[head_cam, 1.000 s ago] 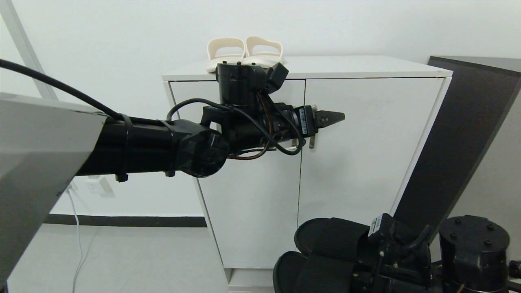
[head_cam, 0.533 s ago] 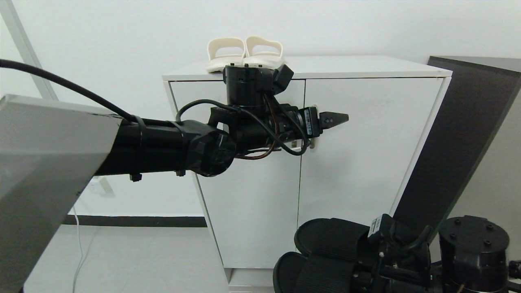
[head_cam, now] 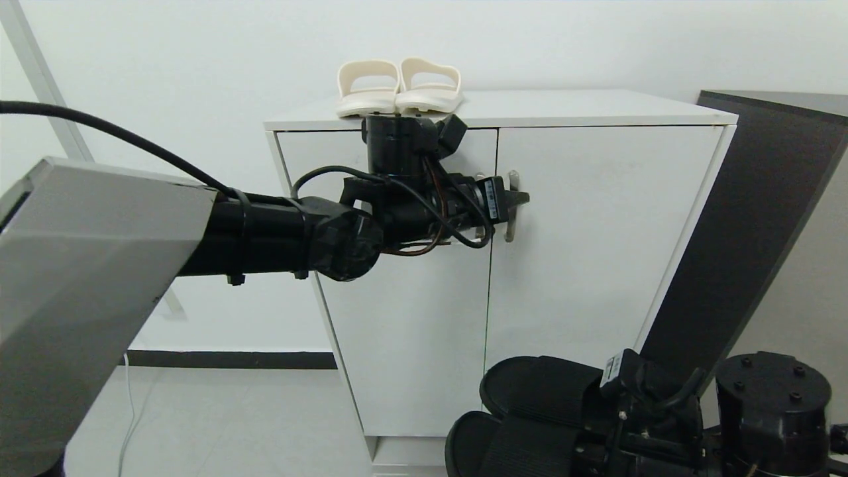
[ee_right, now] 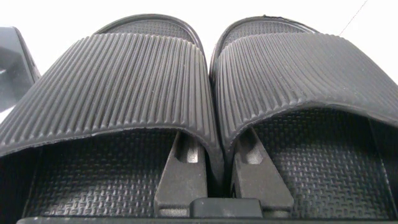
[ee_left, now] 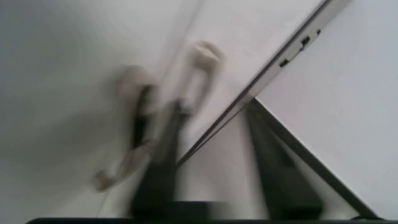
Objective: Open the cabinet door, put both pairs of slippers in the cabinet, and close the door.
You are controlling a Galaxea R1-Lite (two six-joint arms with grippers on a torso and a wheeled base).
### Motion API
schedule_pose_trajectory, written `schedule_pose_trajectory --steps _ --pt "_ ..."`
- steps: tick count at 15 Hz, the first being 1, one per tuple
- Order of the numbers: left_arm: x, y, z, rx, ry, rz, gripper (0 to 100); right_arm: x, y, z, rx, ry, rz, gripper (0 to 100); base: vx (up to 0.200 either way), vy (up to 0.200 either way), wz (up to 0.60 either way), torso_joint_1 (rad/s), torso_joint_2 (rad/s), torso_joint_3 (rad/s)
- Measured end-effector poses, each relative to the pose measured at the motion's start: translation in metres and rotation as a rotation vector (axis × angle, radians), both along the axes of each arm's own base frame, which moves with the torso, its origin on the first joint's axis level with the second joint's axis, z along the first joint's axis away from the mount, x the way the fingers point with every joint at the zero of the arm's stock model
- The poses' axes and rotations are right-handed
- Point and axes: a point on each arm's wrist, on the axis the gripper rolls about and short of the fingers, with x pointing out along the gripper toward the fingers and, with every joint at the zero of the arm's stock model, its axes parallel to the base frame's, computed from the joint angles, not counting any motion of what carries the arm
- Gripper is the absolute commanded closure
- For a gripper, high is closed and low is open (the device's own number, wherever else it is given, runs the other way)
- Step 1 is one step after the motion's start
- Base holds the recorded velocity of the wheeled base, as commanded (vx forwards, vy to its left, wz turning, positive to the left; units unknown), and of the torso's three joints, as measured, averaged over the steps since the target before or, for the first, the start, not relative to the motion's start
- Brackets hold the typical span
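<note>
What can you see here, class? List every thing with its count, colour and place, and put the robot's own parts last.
cabinet: one, white, centre, both doors shut
door handles: two, metal, one on each door by the seam
cream slippers: one pair, side by side on the cabinet top
black slippers: one pair, held low before the cabinet
dark panel: one, right of the cabinet
left end effector: one, black, at the door handles
right end effector: one, black, clamped on the black slippers

white cabinet [head_cam: 596, 265] shut, cream slippers [head_cam: 397, 89] on top, black slippers [head_cam: 530, 404] gripped by the right hand [ee_right: 217, 180].
</note>
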Motion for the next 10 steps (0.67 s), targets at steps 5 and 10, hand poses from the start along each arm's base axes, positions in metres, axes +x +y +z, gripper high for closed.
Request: schedule_pose_trajectory --steps 5,10 --pt "-0.017 0.005 -0.004 0.019 0.022 -0.012 100 -0.009 0.0 -0.001 -0.004 0.009 0.035 100 0.0 0.0 0.0 0.0 0.0 0.0" --pt "-0.05 0.018 -0.001 0.034 0.04 -0.029 100 -0.016 0.0 -0.002 -0.002 0.016 0.073 100 0.0 0.0 0.0 0.0 0.0 0.0"
